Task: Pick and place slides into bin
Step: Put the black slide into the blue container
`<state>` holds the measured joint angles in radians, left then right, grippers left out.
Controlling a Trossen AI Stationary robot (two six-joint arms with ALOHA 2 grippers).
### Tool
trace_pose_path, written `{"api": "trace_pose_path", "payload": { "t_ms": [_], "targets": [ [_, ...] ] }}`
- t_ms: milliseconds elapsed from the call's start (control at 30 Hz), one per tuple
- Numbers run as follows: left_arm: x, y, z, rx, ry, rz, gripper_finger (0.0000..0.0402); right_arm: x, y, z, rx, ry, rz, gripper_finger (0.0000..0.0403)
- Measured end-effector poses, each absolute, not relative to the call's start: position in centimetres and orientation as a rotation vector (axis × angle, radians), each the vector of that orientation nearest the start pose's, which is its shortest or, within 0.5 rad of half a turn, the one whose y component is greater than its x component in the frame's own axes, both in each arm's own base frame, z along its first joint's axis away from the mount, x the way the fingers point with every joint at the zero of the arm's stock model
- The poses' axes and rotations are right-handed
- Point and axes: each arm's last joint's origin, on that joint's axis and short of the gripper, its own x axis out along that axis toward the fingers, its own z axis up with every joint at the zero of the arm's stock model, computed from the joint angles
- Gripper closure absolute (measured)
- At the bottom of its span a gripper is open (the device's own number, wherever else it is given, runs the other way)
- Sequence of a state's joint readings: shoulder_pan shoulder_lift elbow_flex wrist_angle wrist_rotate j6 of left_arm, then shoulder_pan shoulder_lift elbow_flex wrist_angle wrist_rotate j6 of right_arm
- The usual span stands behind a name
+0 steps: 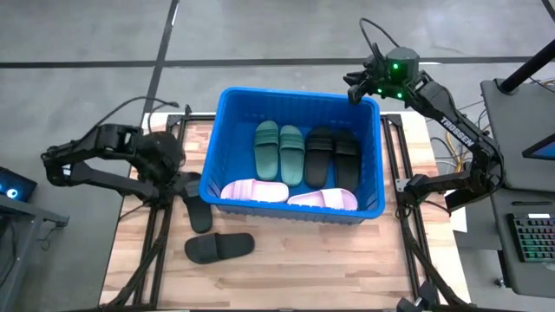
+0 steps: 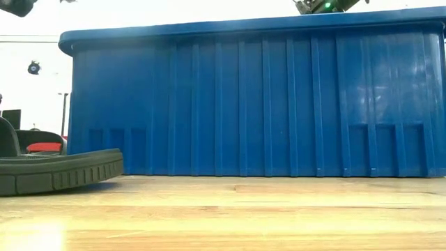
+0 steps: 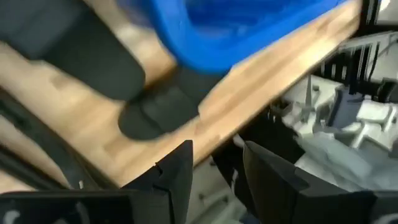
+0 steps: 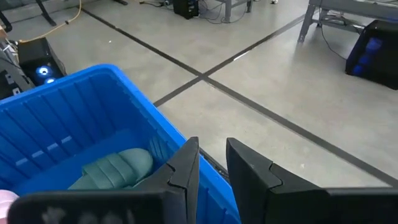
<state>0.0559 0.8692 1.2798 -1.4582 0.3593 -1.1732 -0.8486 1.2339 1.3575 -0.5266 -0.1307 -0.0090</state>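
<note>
The blue bin (image 1: 227, 139) stands in the middle of the wooden table. Two green slides (image 1: 279, 152), two black slides (image 1: 333, 156) and two pink slides (image 1: 253, 191) lie in it. Two more black slides lie flat on the table, one by the bin's near left corner (image 1: 198, 212) and one nearer the front edge (image 1: 219, 248). My left gripper (image 3: 217, 146) hangs open over the table's left edge, above and to the left of those two slides (image 3: 158, 109). My right gripper (image 4: 212, 144) stands open, holding nothing, above the bin's far right corner (image 1: 354, 87).
Bare tabletop (image 1: 303, 260) lies between the bin and the front edge. In the low view the nearer black slide (image 2: 56, 171) lies at the left, in front of the bin wall (image 2: 258, 104). A side desk with a keyboard (image 1: 531, 238) stands off the table's right.
</note>
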Motion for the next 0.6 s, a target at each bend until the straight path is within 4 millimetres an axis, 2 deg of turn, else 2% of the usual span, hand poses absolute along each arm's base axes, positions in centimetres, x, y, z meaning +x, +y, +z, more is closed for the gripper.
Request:
{"api": "trace_pose_path", "payload": {
  "t_ms": [133,367,600],
  "targets": [
    [10.3,-0.9,36.5,-1.314,1.171,0.375,0.0275,17.3,-19.1,40.5,0.179,0.366,-0.706,0.0324],
    [12.1,-1.2,33.8,-1.295,1.266,0.512,0.0275,17.3,-19.1,40.5,0.142,0.375,-0.699,0.0329],
    [12.9,-2.0,31.0,-1.327,1.476,0.484,0.0274,17.3,-19.1,40.5,0.099,0.39,-0.69,0.0334]
  ]
}}
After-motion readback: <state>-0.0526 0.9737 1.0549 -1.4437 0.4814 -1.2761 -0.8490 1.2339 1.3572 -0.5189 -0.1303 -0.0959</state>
